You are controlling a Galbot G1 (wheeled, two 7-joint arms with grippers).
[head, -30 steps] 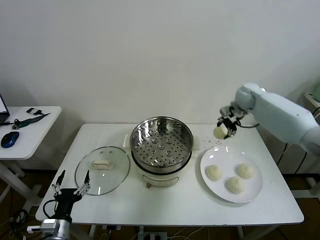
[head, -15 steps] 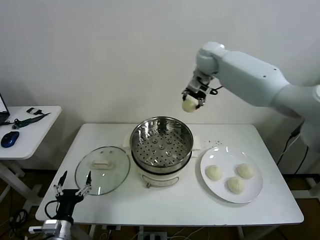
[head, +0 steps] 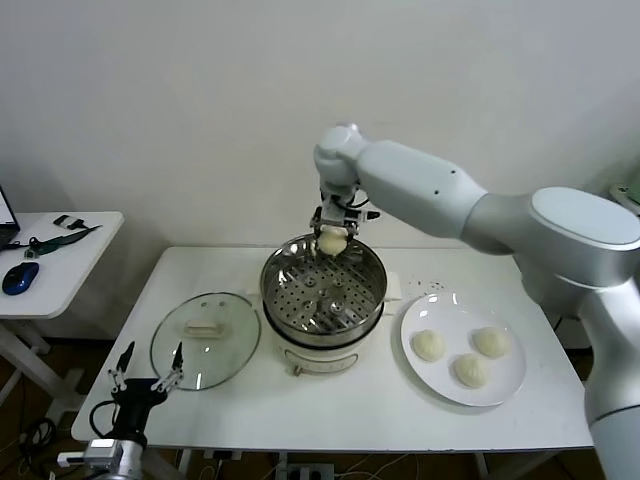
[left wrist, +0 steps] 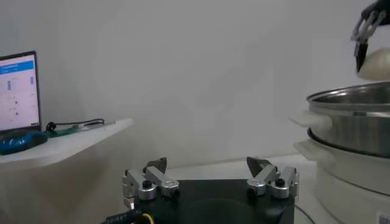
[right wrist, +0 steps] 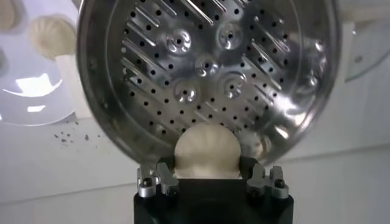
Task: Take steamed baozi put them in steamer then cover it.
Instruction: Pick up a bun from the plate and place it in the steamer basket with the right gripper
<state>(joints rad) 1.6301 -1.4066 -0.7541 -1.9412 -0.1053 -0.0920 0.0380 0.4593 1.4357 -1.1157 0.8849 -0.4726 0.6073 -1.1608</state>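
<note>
Right gripper (head: 331, 240) clamping one bun (head: 331, 242) between its fingers, hanging just above the far rim of the steamer (head: 322, 287), at about 12 o'clock of the basket; bun not touching the perforated floor. Showing the same from the right wrist view: bun (right wrist: 206, 152) pinched between the two finger pads (right wrist: 159, 178), steamer (right wrist: 207, 73) directly below with its holed bottom bare. Steamer sitting at table (head: 300, 410) centre on its cream base. Lying at 3 o'clock of the steamer, just beside it: white plate (head: 510, 375) carrying three more buns (head: 428, 345), apart from each other. Lying flat at 9 o'clock of the steamer, near its base: glass lid (head: 205, 340), handle up, off the basket. Left gripper (head: 145, 378) idling low at the near-left table edge, at roughly 8 o'clock of the lid, fingers spread apart and holding nothing; left wrist view confirming both fingers (left wrist: 151, 181) standing wide with a gap between. Standing well apart at 9 o'clock of the main table: side table (head: 70, 265) with a mouse (head: 19, 278) and some small items too small to identify.
</note>
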